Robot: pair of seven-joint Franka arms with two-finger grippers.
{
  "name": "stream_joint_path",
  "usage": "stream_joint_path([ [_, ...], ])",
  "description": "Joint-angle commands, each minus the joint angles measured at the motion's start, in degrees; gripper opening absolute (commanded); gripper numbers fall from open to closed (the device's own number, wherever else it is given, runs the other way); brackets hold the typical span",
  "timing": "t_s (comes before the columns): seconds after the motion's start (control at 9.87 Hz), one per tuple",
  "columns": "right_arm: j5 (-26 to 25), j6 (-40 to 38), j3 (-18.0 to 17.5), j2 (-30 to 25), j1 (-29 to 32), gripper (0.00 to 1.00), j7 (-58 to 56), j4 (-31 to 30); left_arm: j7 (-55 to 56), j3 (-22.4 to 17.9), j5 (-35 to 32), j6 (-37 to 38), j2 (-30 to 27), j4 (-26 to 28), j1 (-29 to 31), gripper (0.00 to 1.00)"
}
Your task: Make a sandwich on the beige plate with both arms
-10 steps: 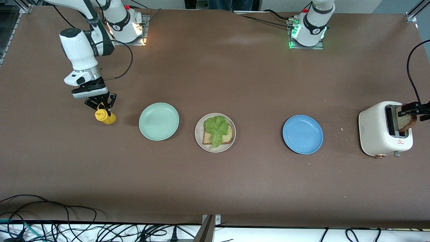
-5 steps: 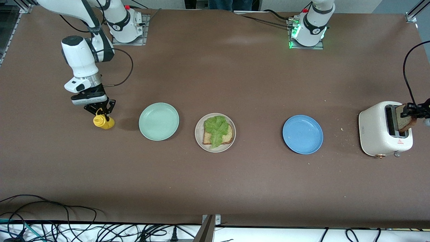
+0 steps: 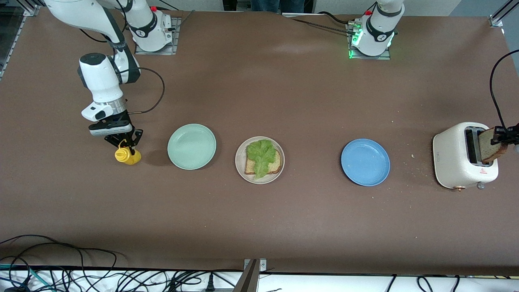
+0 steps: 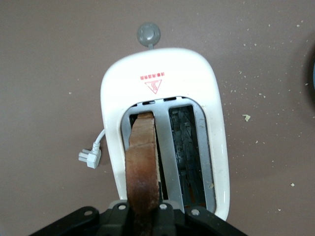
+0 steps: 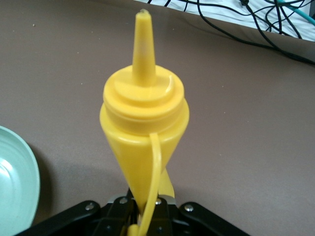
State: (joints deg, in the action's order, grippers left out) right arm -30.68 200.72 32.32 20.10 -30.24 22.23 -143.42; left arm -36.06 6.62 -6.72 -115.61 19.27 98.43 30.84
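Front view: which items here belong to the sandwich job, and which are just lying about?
In the job:
- beige plate with bread slice and lettuce
- toast slice in the shut left gripper, over the toaster

Lying about:
- mint green plate
- blue plate
- yellow squeeze bottle, held by the right gripper

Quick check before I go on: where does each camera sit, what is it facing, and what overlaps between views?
Front view: high across the table, facing both arms' bases; beige plate central.
Left wrist view: looks down on the toaster; left gripper grips a bread slice.
Right wrist view: right gripper grips a yellow bottle.
Shared: front view shows toaster and bottle too.
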Motion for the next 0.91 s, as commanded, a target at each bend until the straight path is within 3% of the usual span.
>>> stream_joint_path([
  [0.0,-0.2,1.4,-3.5,3.6,4.4,0.0,1.0,3.0,-0.4,1.3,-0.9,6.8,-0.3,-7.6,-0.6,0.0],
  [0.2,-0.1,1.4,-9.6,4.2,10.4,0.0,1.0,4.6,-0.2,1.4,-0.9,12.4,-0.2,-13.8,-3.2,0.0],
  [0.41,-0.2,1.4,-13.4,4.2,15.3,0.0,1.1,6.0,-0.1,1.4,0.4,17.9,-0.2,-18.1,-5.8,0.0],
  [0.61,-0.2,1.5,-16.4,5.4,18.7,0.0,1.1,6.5,-0.1,1.4,7.0,23.3,0.0,-19.2,-6.9,0.0],
  [0.81,-0.2,1.5,-17.0,7.2,19.1,0.0,1.1,8.1,1.2,1.4,17.9,26.7,1.1,-18.7,-8.6,0.0],
])
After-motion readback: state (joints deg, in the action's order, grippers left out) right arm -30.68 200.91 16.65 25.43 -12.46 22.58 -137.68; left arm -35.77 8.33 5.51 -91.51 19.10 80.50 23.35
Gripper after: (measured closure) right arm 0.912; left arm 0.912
